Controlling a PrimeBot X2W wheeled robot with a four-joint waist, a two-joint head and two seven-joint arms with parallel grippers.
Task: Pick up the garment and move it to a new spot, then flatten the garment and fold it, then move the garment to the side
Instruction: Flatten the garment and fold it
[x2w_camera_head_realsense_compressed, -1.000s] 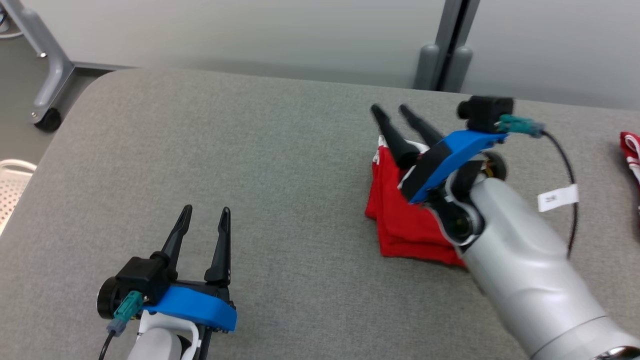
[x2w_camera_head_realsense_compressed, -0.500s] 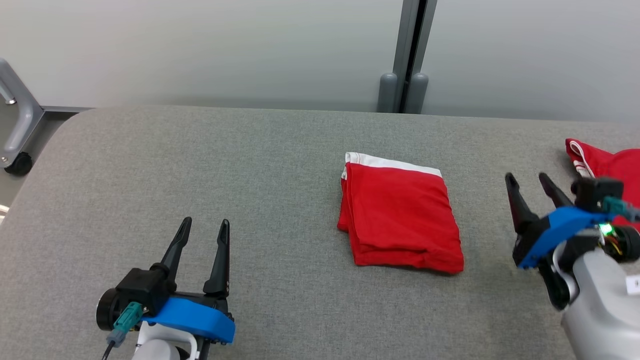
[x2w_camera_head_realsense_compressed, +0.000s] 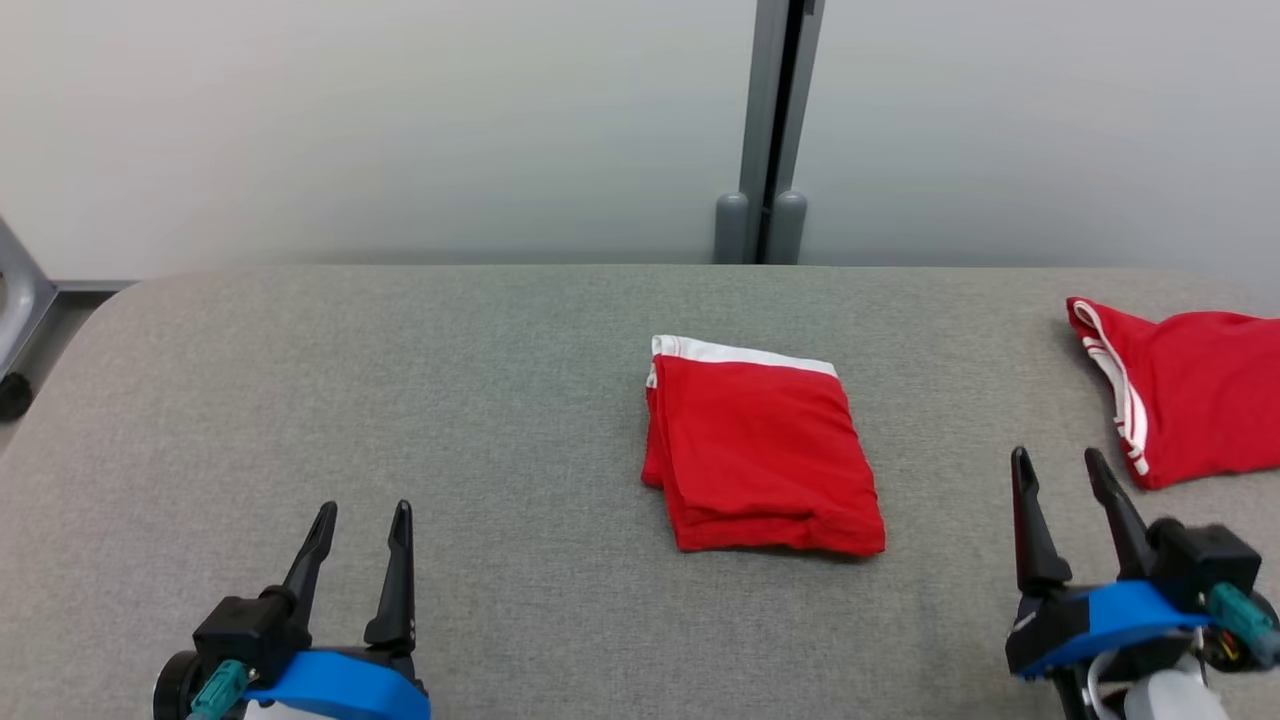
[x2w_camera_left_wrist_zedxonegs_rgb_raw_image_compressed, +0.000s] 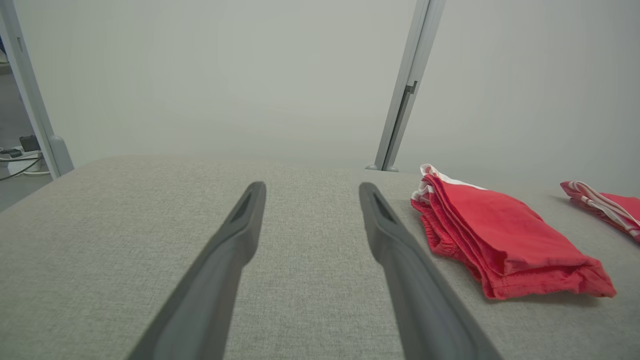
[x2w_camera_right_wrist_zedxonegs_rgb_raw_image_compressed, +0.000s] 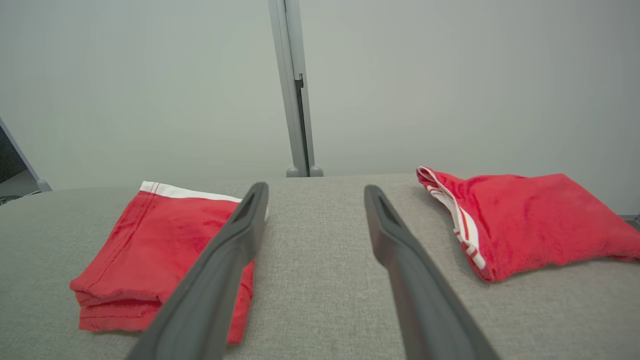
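Head view puts the two claws nearest me, low at the front of the table (x2w_camera_head_realsense_compressed: 450, 400): the left gripper (x2w_camera_head_realsense_compressed: 365, 508) at the lower left, the right gripper (x2w_camera_head_realsense_compressed: 1056, 455) at the lower right. Both are released, fingers (x2w_camera_left_wrist_zedxonegs_rgb_raw_image_compressed: 239, 235) parted with nothing between them, and neither touches cloth. I'd judge they are parked clear of the work because nothing needs holding just now.

Further in, about mid-table, lies the garment (x2w_camera_head_realsense_compressed: 760, 460). It is red and folded into a compact squarish stack, with a white band along its far edge and layered edges showing at its near and left sides. It rests flat on the grey top, nearer the right gripper than the left. To my eye the fold is done. Whether this middle spot counts as "the side" I can't say, so the last shift may be left to do.

Beyond, toward the right edge, a striped piece (x2w_camera_head_realsense_compressed: 1190, 390), red with white stripes, lies looser and well apart from the stack. It is likely a separate item kept out of the way. Behind the table stand a grey post (x2w_camera_head_realsense_compressed: 765, 130) and a pale wall (x2w_camera_head_realsense_compressed: 350, 120).

As to pose, both grippers point away from the robot toward the wall, side by side and well apart, fingers well above the top. In the right wrist view the stack sits ahead-left of that gripper and the striped piece ahead-right. In the left wrist view the stack lies ahead to the right.
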